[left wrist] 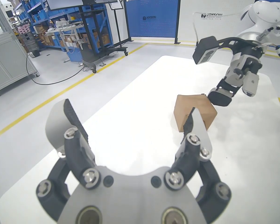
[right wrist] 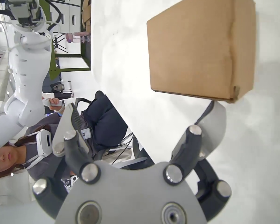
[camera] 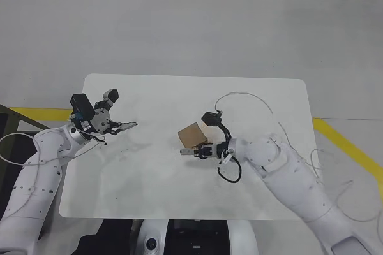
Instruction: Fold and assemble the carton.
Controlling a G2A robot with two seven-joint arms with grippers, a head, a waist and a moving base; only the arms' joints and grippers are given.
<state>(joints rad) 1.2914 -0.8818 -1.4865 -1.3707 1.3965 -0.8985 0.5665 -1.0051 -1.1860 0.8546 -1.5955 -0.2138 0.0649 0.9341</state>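
Top view, carton: we see the brown carton point(camera: 193, 134) standing as a box near the middle of the counter point(camera: 179, 185), slightly toward its right edge.
Top view, right pincer: we find the right pincer point(camera: 190, 148) just beside the carton, on its near side.
Top view, left pincer: the left pincer point(camera: 122, 109) is by the left edge, well apart from the carton.
Left wrist view, left pincer: we see the left pincer point(left wrist: 130, 108) spread wide and empty, with the carton point(left wrist: 189, 102) beyond it.
Right wrist view, right pincer: the right pincer point(right wrist: 142, 107) is wide and empty, one fingertip point(right wrist: 212, 108) just beside a corner of the carton point(right wrist: 196, 47).
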